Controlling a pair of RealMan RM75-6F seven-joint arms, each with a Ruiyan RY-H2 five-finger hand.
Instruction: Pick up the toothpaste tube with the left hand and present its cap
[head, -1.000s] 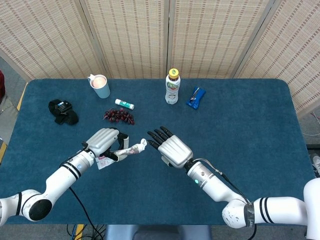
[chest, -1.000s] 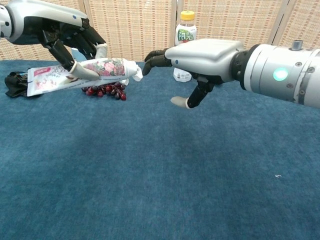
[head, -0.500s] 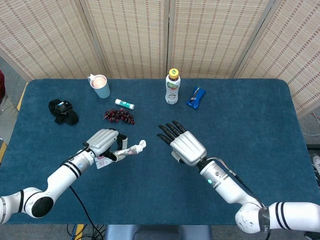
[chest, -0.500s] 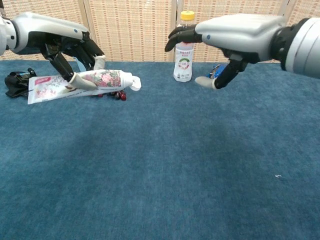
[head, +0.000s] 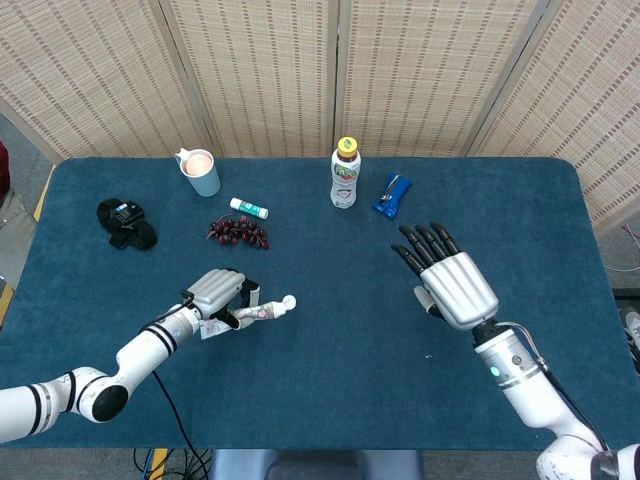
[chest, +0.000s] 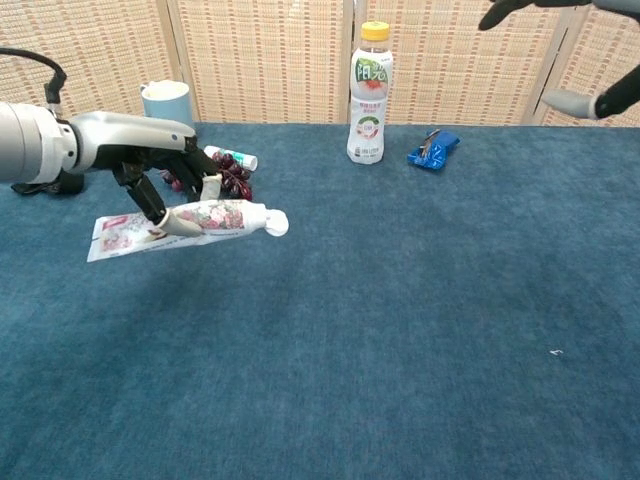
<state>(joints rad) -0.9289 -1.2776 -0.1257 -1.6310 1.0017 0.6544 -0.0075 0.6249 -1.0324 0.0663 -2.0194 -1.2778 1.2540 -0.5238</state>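
My left hand (head: 217, 294) (chest: 165, 180) grips the toothpaste tube (head: 243, 315) (chest: 190, 221) around its middle, low over the blue cloth. The tube has a flowered print, and its white cap (head: 288, 302) (chest: 277, 223) points toward the right. Its flat crimped end (chest: 110, 236) sticks out behind the hand. My right hand (head: 447, 279) floats well to the right with its fingers spread and nothing in it. In the chest view only its fingertips (chest: 565, 101) show at the upper right corner.
A drink bottle (head: 345, 174) (chest: 370, 93) stands at the back centre beside a blue packet (head: 391, 194) (chest: 433, 149). At back left are a cup (head: 200, 171) (chest: 166, 101), a small white tube (head: 249, 208), grapes (head: 238, 233) (chest: 232, 178) and a black strap (head: 126, 223).
My left hand sank with the tube. My right hand swung away to the right and rose, leaving the cap's side.
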